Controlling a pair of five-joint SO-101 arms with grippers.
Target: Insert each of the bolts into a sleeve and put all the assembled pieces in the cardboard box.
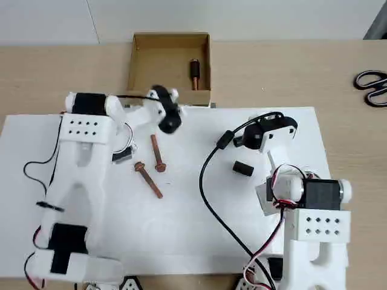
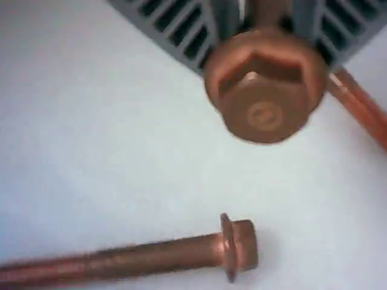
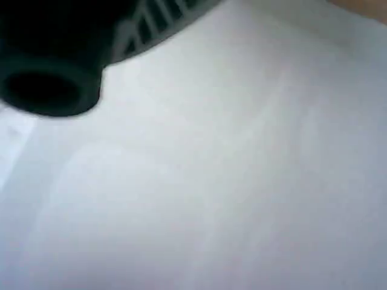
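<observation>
Left gripper (image 1: 168,118) sits just in front of the cardboard box (image 1: 140,60), jaws clamped on a copper bolt (image 2: 263,90) with its hex head facing the wrist camera. Two loose bolts lie on the white sheet (image 1: 181,229) near it: near bolt (image 1: 158,154) and far bolt (image 1: 148,179), heads close together, shafts angled apart. Right gripper (image 1: 254,138) is over the right part of the sheet, jaws closed on a black sleeve (image 3: 48,78) with the open bore showing, beside a ribbed pad (image 3: 151,24). A spare sleeve (image 1: 243,168) lies on the sheet just beside that gripper. One assembled piece (image 1: 195,74) lies in the box. Scissors (image 1: 372,87) are on the table (image 1: 60,66) at the far right edge.
</observation>
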